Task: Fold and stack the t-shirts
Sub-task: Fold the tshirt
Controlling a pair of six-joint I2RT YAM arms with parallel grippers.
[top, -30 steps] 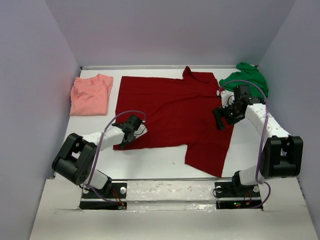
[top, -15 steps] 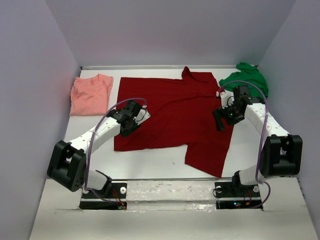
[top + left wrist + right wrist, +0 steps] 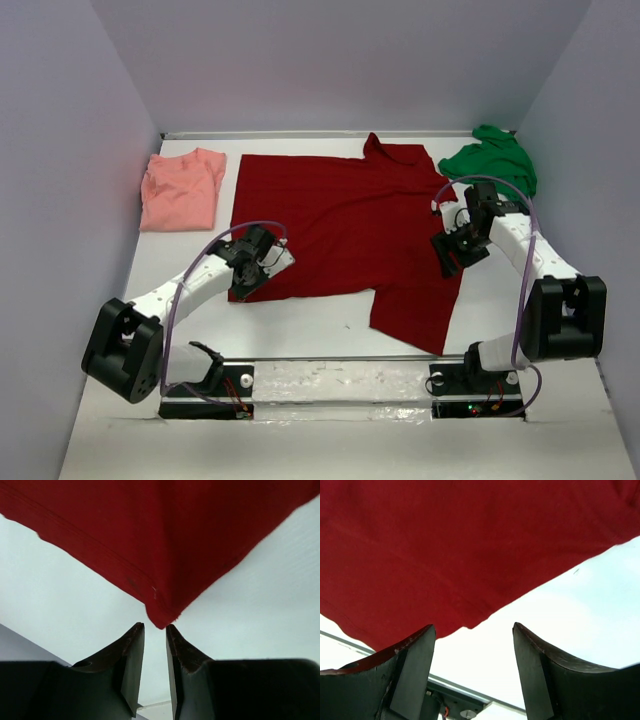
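While dark red collared cloth shirt (image 3: 340,215) lies spread, left hand (image 3: 154,627) barely parted at its corner, right hand (image 3: 472,626) spread wide at its edge

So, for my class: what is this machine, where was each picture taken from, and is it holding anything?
It is two robot arms bolted at a white table's near edge. The wide picture looks down from above and behind; the two close-ups come from a camera on each wrist, that arm's own jaws at the bottom. A dark red shirt lies spread in the middle, a salmon-pink shirt at far left, a bright green shirt bunched at far right. The left arm has its jaws narrowly apart at the red shirt's corner; the right arm has its jaws wide at the shirt's edge. Neither holds anything yet.
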